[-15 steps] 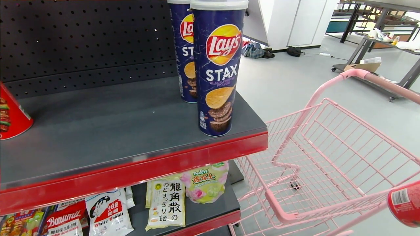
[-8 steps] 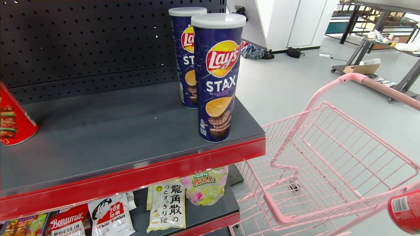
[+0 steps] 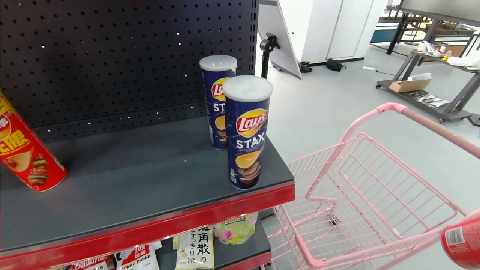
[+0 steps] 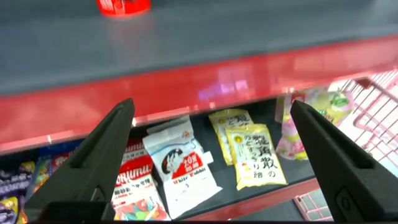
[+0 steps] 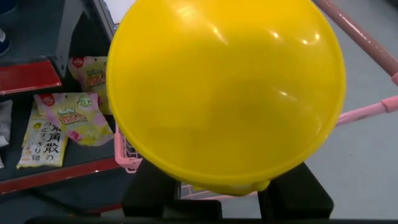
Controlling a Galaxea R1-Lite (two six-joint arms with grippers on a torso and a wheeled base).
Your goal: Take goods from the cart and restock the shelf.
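Note:
At the head view's lower right corner is a red chips can (image 3: 462, 243), over the pink cart (image 3: 378, 176). Its yellow lid (image 5: 227, 93) faces the right wrist camera, and my right gripper (image 5: 224, 200) is shut on it, a dark finger on each side. Two blue chips cans (image 3: 247, 131) (image 3: 218, 101) stand at the right end of the grey shelf with a red front edge (image 3: 157, 230). Another red can (image 3: 28, 153) stands at its left end. My left gripper (image 4: 211, 109) is open and empty, just below that red edge (image 4: 186, 87).
The lower shelf holds snack bags (image 4: 255, 155) (image 3: 195, 249). A black pegboard (image 3: 112, 56) backs the upper shelf, with bare grey shelf between the cans. The cart's basket looks empty. Rolling tables (image 3: 431, 86) and a board on a stand (image 3: 279, 37) are farther back right.
The whole head view has shifted: shelf and cans now sit lower and look smaller, so the camera moved. The red can at the lower right stays in about the same place.

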